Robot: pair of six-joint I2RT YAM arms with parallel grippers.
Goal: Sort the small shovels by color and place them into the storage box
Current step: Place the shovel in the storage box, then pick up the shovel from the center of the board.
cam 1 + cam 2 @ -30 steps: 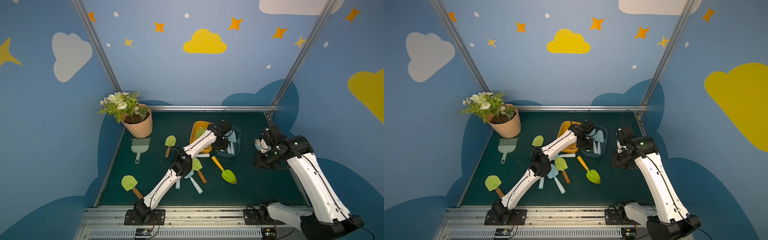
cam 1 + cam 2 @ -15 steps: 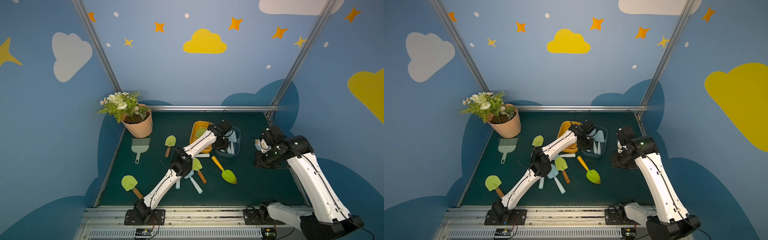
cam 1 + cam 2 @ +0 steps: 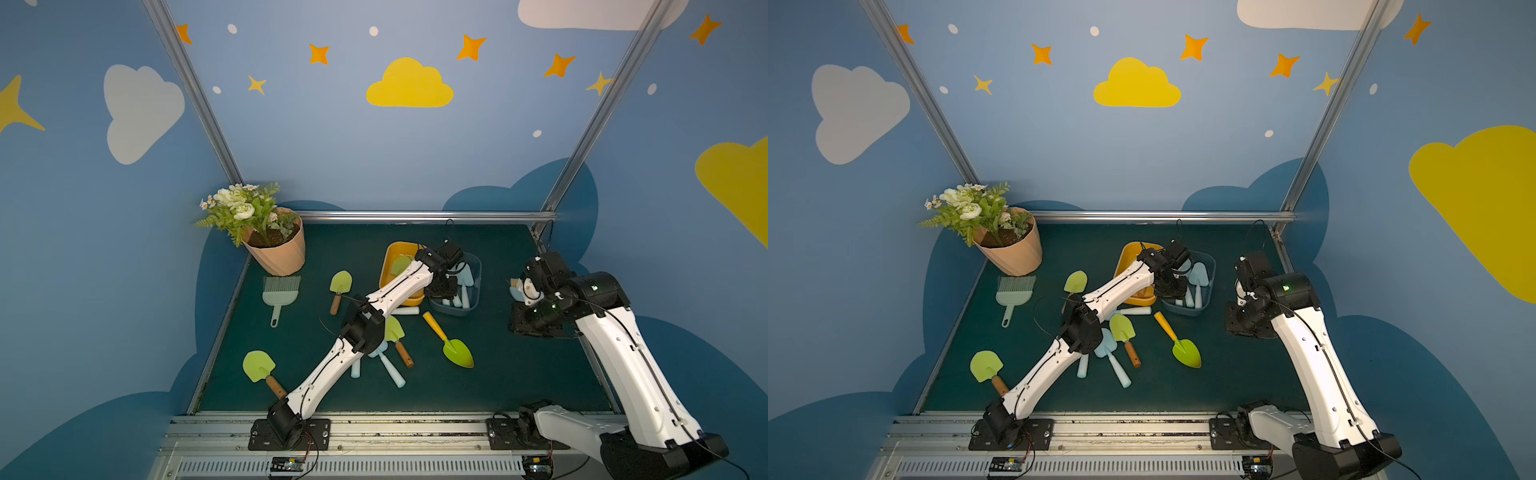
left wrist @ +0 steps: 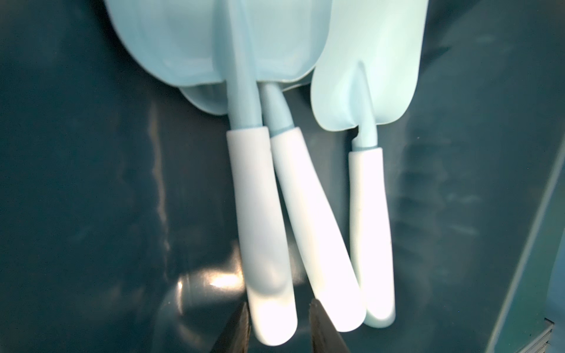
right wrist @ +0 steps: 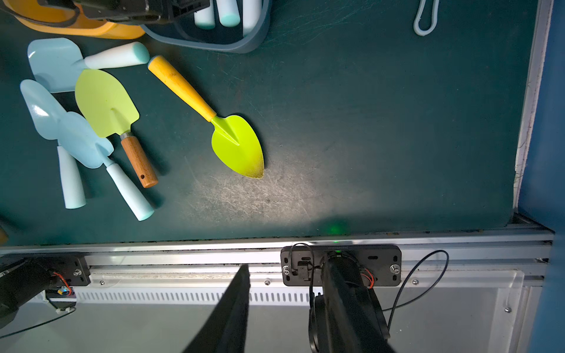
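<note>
Both top views high over the near rail, facing down on the whole tabletop, left wrist view close inside the storage box, right wrist view higher, over the tabletop's front edge.

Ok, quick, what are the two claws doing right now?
Left gripper: open, jaws loosely astride a blue shovel, not pinching it.
Right gripper: open, empty.
</note>
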